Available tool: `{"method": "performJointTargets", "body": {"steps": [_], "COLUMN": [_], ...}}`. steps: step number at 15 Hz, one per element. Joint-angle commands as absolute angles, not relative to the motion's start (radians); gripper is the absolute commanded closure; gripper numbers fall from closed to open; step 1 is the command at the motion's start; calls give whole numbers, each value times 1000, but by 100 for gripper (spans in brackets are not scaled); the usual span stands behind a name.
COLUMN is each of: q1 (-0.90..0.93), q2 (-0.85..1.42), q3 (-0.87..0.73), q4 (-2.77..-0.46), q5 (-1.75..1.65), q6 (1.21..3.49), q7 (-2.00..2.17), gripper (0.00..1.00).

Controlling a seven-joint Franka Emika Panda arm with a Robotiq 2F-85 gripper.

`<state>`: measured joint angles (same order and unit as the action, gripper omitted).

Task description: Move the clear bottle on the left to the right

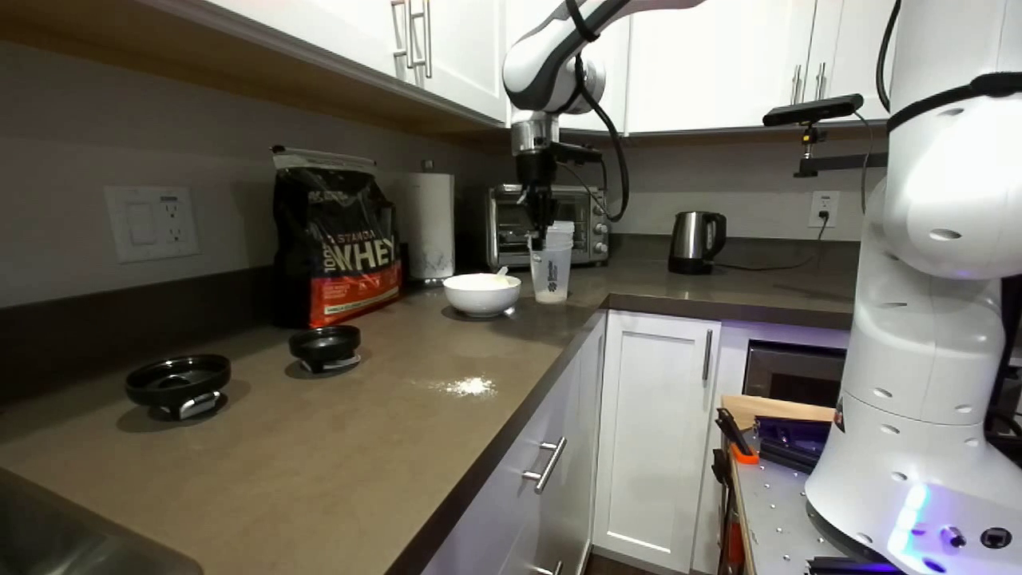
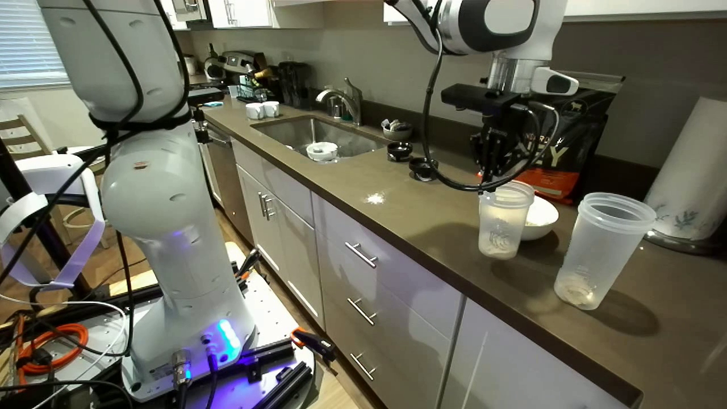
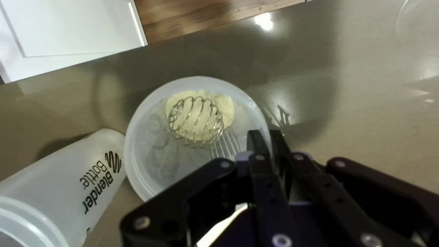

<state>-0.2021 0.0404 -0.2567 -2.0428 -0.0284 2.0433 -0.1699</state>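
The clear bottle [image 2: 502,227] stands near the counter's front edge in an exterior view, roughly upright. It also shows in an exterior view [image 1: 551,275] and, from above, in the wrist view [image 3: 161,151], with a wire whisk ball and pale powder inside. My gripper [image 3: 265,133] has one finger inside and one outside its rim and is shut on that wall. The gripper also shows above the bottle in both exterior views [image 1: 539,235] [image 2: 489,183]. I cannot tell whether the bottle's base touches the counter. A second clear container [image 2: 605,250] stands beside it, also in the wrist view [image 3: 68,185].
A white bowl [image 1: 481,294] is close beside the bottle. A whey bag [image 1: 339,239], paper towel roll [image 1: 431,220] and toaster oven [image 1: 511,212] line the wall. Black lids [image 1: 180,382] [image 1: 325,345] lie toward the sink [image 2: 318,133]. A kettle [image 1: 695,239] stands past the corner.
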Motion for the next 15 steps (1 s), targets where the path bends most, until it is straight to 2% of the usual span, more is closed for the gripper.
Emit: {"method": "performJointTargets", "body": {"steps": [1,8,9,15], "q1": [-232,-263,-266,-259], "q2": [101,156,158,145], "q3": [-252,-248,-248,-242], "q4": [-2010,-1993,-1989,-1972], "q5": [41,106,103,67], "q6": [2095,2123,2120,2082], "q7": [-235,-276,-273,-246], "gripper": [98,98,71,37]}}
